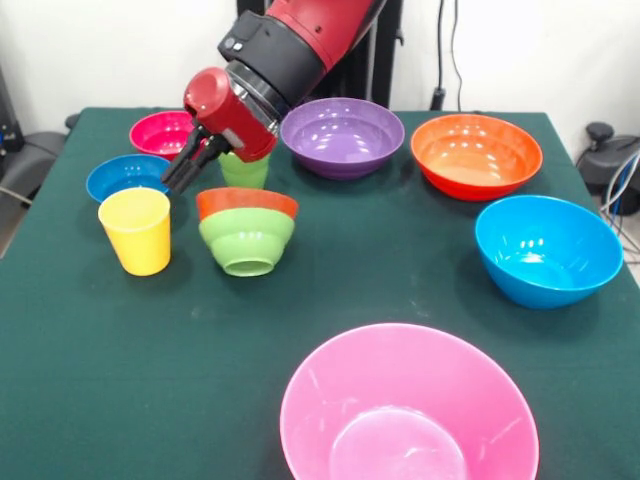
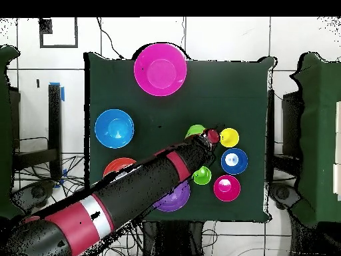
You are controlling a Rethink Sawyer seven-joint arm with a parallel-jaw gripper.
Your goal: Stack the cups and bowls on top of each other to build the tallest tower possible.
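My gripper (image 1: 178,180) hangs closed and empty, tilted down to the left, well above the table between the small dark blue bowl (image 1: 125,176) and the light green cup (image 1: 245,172), which it partly hides. The yellow cup (image 1: 136,230) stands upright just in front of it. The small orange-red bowl (image 1: 247,202) sits nested on the small light green bowl (image 1: 247,242), to the gripper's right. The small magenta-red bowl (image 1: 160,132) is behind. The large purple (image 1: 342,135), orange (image 1: 476,152), light blue (image 1: 548,248) and pink (image 1: 405,405) bowls stand apart. From overhead the gripper (image 2: 213,137) is beside the yellow cup (image 2: 229,137).
The dark green table (image 1: 400,270) ends near the pink bowl at the front. My arm (image 2: 133,193) crosses over the purple and orange bowls in the overhead view. Cables and chairs stand around the table's sides.
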